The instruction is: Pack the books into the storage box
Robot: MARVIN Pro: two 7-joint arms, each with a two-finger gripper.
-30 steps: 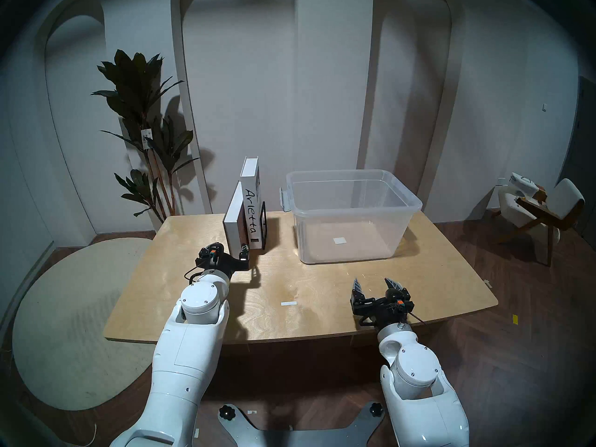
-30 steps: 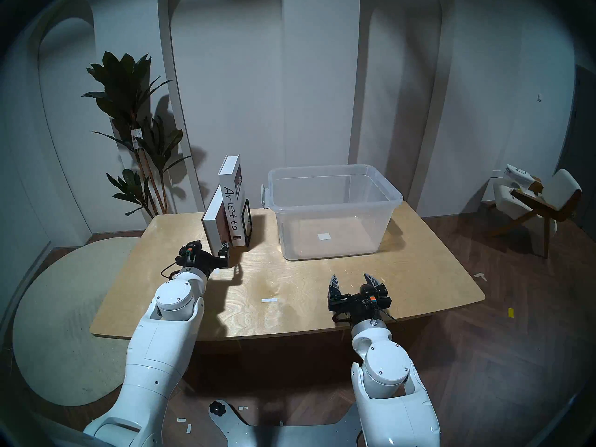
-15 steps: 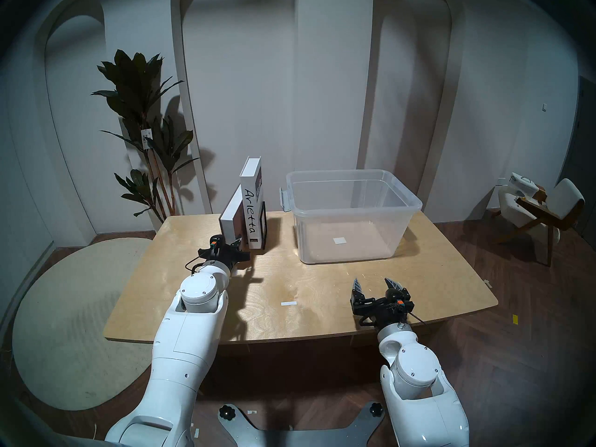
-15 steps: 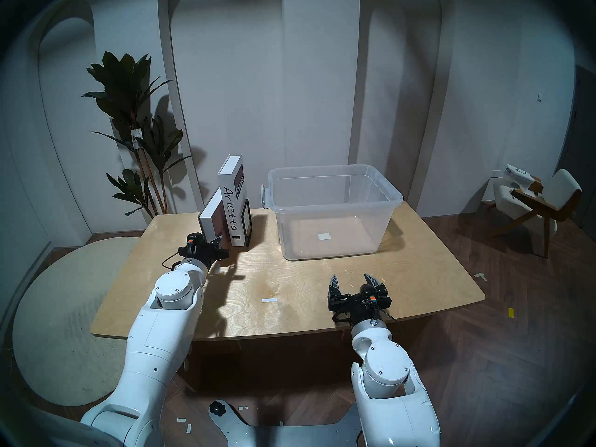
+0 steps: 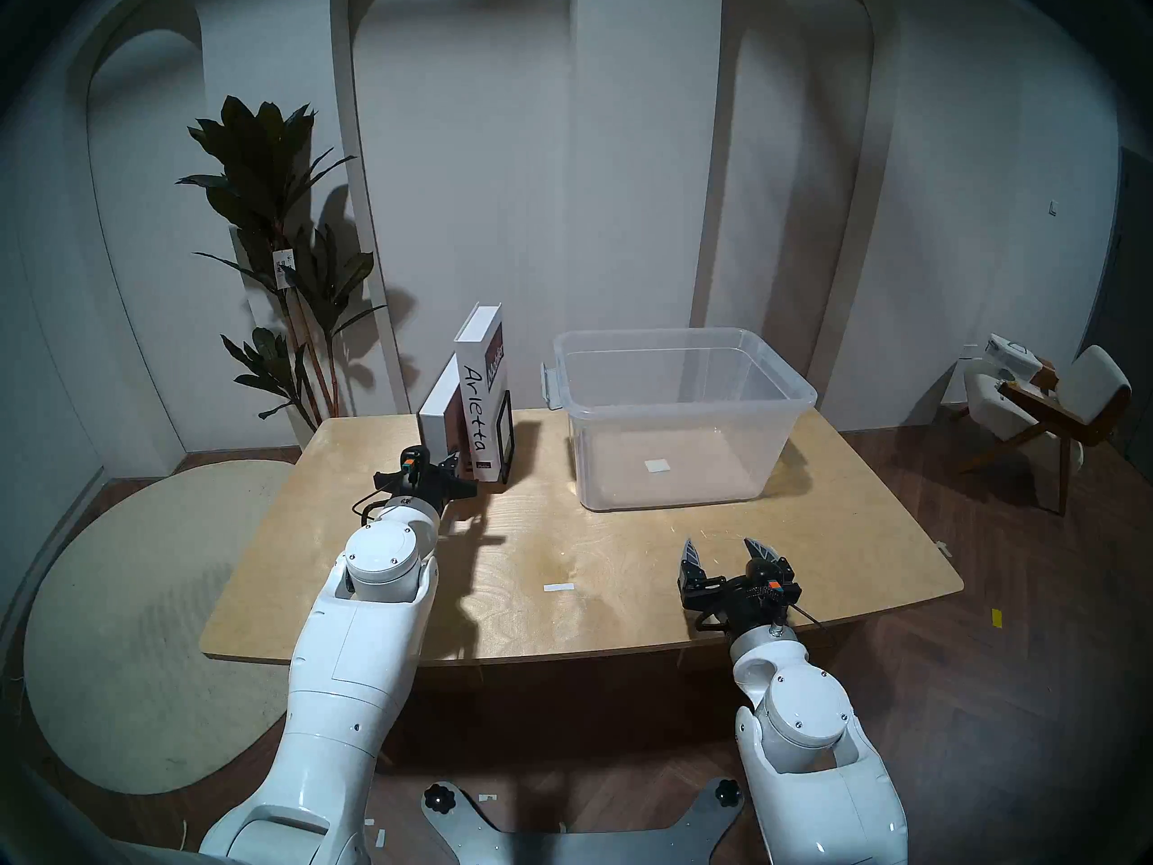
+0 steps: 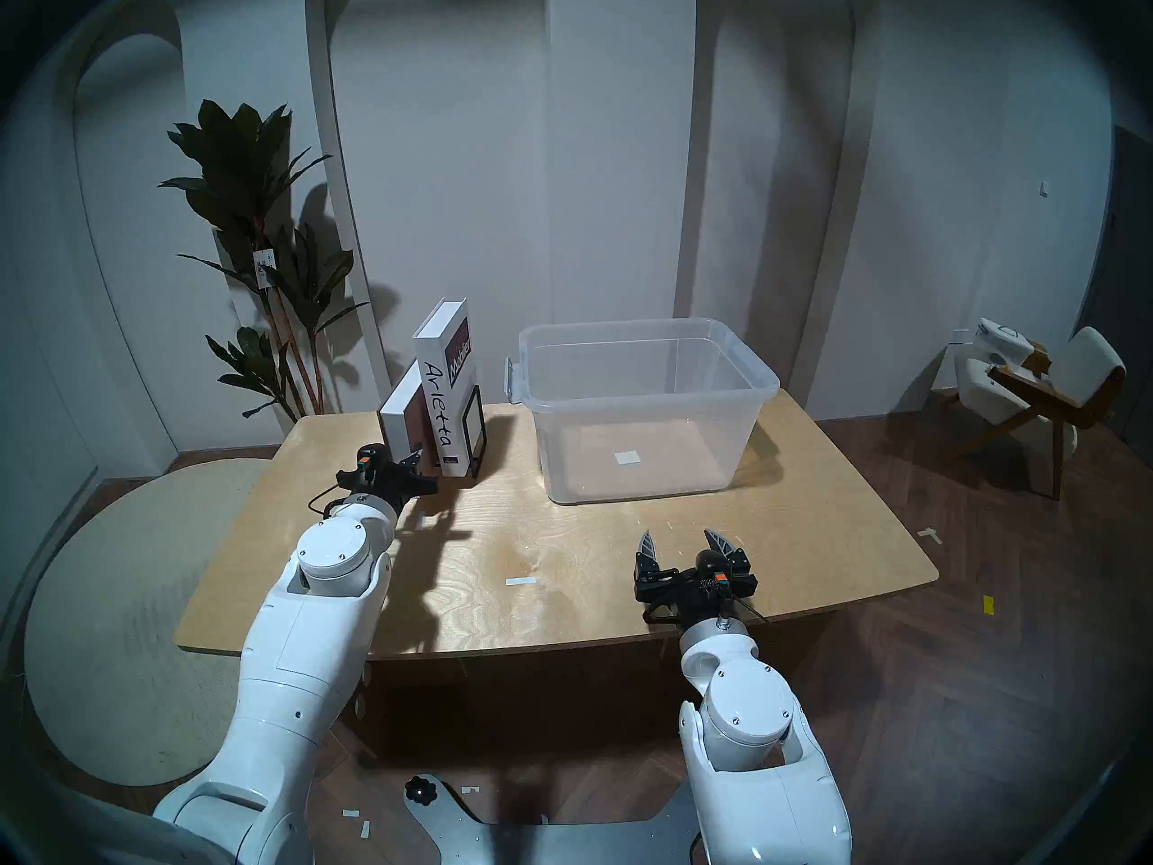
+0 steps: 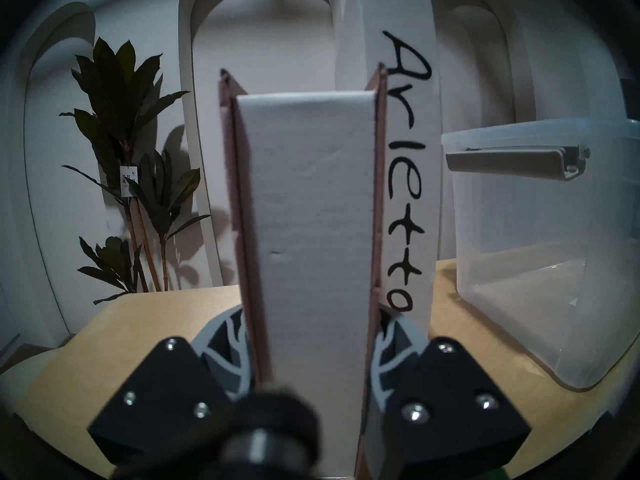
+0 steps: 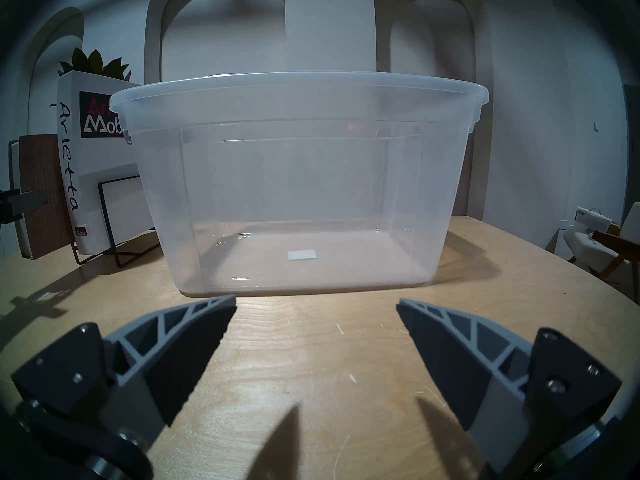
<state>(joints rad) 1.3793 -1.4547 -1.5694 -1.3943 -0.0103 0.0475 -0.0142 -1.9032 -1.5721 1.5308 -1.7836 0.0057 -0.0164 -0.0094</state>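
From my station, the left wrist view gives what the head views cannot: the left gripper [image 7: 313, 351] has one finger [image 7: 225, 351] on each cover of the brown book [image 7: 304, 226], closed in against them near its lower end, the white page block facing the lens. In the head view the same gripper [image 5: 450, 465] is largely masked by its own wrist, and only one finger shows against the book [image 5: 444, 417].

The brown book stands upright at the far left of the table [image 5: 624, 570], with the taller white book [image 5: 480, 402] lettered "Arietta" touching it on the right side. Both sit in the black wire stand [image 5: 506, 433]. The right wrist view shows the stand's base wires [image 8: 114, 226] on the table and the white book's front cover [image 8: 100, 115].

The storage box [image 5: 680, 408] sits to the right of the books, near but apart, with nothing in it except a small white label on its floor. The right gripper [image 5: 727, 551] hangs near the table's front edge, spread wide and holding nothing; its wrist view [image 8: 315, 316] confirms this.

Against the frame one second ago, the left gripper has advanced from in front of the brown book to around it, and both books have shifted leftward and turned.
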